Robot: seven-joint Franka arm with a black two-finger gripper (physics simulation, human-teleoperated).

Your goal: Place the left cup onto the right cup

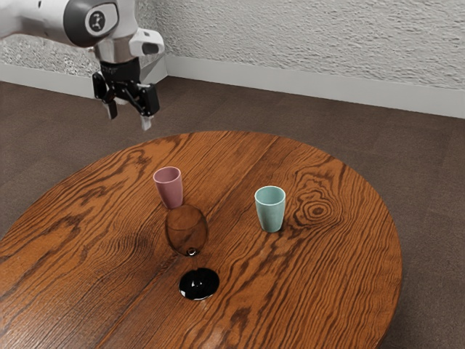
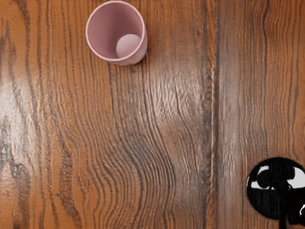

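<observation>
A pink cup (image 1: 168,186) stands upright on the round wooden table (image 1: 87,233), left of centre in the exterior view. A teal cup (image 1: 269,208) stands upright to its right, about a hand's width away. My gripper (image 1: 128,116) hangs high above the table's far left edge, well above and left of the pink cup, with its fingers open and nothing between them. From above, the wrist view looks into the pink cup (image 2: 116,32), empty inside.
A dark transparent goblet-like glass (image 1: 187,230) stands just in front of the pink cup, with a glossy black disc (image 1: 199,283) on the table nearer the front. The black disc (image 2: 276,188) appears in the wrist view too. A white wall runs behind.
</observation>
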